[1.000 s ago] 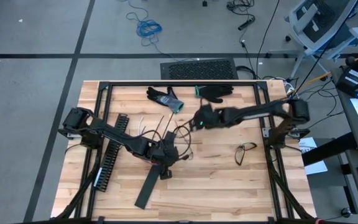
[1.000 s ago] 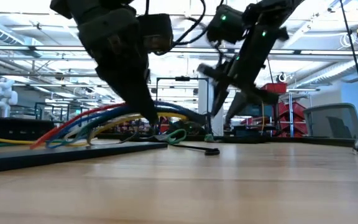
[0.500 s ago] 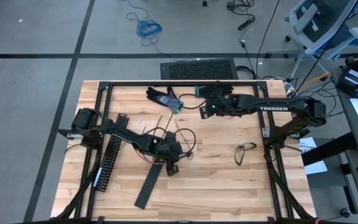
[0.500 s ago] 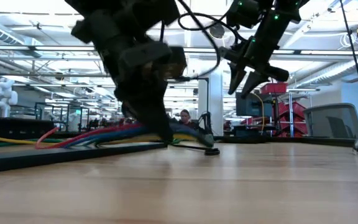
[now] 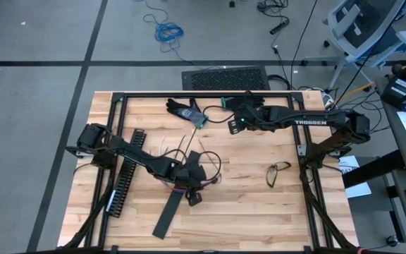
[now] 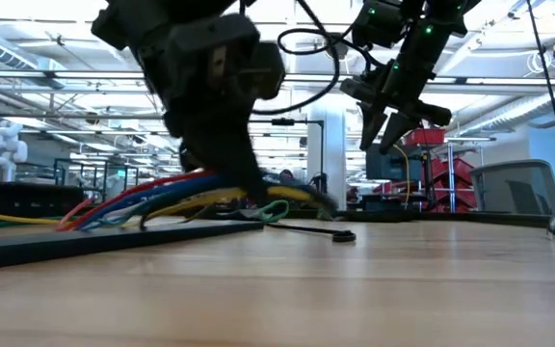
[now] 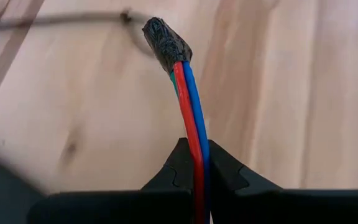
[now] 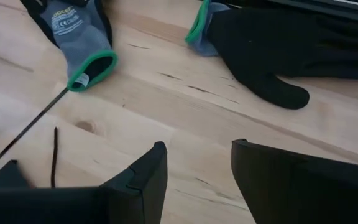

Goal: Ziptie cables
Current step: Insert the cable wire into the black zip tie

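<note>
A: Left gripper (image 7: 193,180) status?

B: Jaws pressed together, pinching the cables (image 7: 190,109). Left wrist view shows red, blue and green strands running up between the fingers to a black-wrapped end (image 7: 166,42) over the bare wood.

A: Where's that in the overhead frame?

B: Lower centre of the table (image 5: 259,212), left gripper (image 5: 189,185) just above the black flat bar (image 5: 168,215) that lies diagonally toward the lower left. Low view has the cables (image 6: 162,193) fanning out to frame left, low over the tabletop: red, blue, yellow, green.

A: Right gripper?

B: Right gripper (image 5: 231,127) at upper centre of the overhead frame, well apart from the bundle. Fingers spread, nothing between them. In the low view it hangs in the upper right, clear of the table (image 6: 379,130).

A: What's under it?

B: Right wrist view: grey glove with green cuff (image 8: 79,37) at upper left, black glove (image 8: 272,50) at upper right, both flat on the wood.

A: Anything else on the table?

B: Slotted black duct (image 5: 127,173) at left, eyeglasses (image 5: 279,171) at right.
</note>
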{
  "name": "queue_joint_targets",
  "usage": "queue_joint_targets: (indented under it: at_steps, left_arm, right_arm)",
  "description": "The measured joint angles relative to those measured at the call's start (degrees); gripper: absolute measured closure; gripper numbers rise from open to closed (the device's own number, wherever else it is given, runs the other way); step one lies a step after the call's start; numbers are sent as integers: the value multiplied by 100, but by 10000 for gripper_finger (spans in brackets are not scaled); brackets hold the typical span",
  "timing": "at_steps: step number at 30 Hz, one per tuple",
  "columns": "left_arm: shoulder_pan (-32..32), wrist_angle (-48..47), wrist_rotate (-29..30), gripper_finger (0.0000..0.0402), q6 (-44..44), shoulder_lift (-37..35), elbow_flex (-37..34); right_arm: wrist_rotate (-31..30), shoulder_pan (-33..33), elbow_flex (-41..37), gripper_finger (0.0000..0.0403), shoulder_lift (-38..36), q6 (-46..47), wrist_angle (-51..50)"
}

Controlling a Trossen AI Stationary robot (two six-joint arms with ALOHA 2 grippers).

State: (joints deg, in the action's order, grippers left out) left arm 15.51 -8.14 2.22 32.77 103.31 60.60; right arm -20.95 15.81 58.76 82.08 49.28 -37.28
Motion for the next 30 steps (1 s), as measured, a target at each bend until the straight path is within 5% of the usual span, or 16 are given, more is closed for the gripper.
queue_joint_targets:
  at_steps: [30]
  left_arm:
    - [-237, 280, -484, 384, -16, 205, 0]
  right_arm:
    - [5, 0, -2, 238, 4, -49, -111]
